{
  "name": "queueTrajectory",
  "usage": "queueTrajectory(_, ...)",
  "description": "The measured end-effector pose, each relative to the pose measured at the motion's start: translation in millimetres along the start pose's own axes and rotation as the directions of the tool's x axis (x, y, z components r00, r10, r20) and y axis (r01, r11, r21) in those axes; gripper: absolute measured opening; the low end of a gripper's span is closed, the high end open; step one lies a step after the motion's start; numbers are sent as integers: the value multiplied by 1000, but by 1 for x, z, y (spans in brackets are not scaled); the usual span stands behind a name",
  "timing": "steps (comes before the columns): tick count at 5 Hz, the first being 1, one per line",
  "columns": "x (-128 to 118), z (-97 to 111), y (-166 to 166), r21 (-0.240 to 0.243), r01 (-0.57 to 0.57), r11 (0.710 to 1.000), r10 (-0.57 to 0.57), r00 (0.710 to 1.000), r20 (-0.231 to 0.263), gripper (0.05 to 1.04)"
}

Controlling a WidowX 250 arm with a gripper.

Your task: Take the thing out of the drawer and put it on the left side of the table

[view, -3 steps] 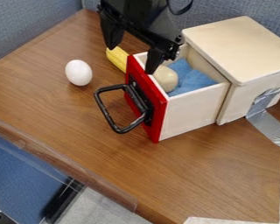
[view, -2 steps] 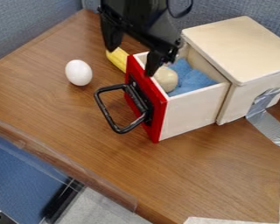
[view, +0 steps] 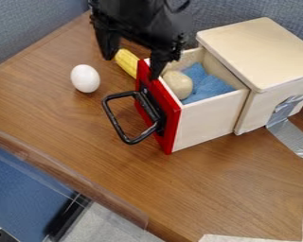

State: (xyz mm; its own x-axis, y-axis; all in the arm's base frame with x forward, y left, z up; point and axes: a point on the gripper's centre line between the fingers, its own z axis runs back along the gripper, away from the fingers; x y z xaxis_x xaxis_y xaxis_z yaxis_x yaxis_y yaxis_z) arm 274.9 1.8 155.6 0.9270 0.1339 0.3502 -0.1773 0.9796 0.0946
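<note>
My black gripper (view: 131, 69) hangs open over the drawer's front left side, with one fingertip above the corn and the other by the top of the red drawer front. The drawer (view: 211, 120) is pulled out of its wooden box and has a black handle. Inside lie a beige round object (view: 178, 84), near the red front, and a blue cloth (view: 211, 88) behind it. Nothing is between the gripper's fingers.
A white egg (view: 85, 78) rests on the table (view: 59, 118) to the left. A yellow corn (view: 126, 63) lies behind the drawer front. The wooden box (view: 262, 52) stands at right, taped down with silver tape (view: 290, 132).
The gripper has moved left, away from the beige object, which shows more fully now. Drawer, egg and corn have stayed in place.
</note>
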Motion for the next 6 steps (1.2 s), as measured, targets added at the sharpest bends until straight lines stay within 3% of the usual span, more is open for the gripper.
queueTrajectory(1,14,1,3,-16,-97,995,98,995,17,999)
queueTrajectory(2,32,-14,-4,-23,-177,984,177,984,-17,999)
queueTrajectory(3,51,-25,-16,8,-205,979,206,979,-16,999)
queueTrajectory(6,55,-69,-33,58,-224,973,228,972,-66,999)
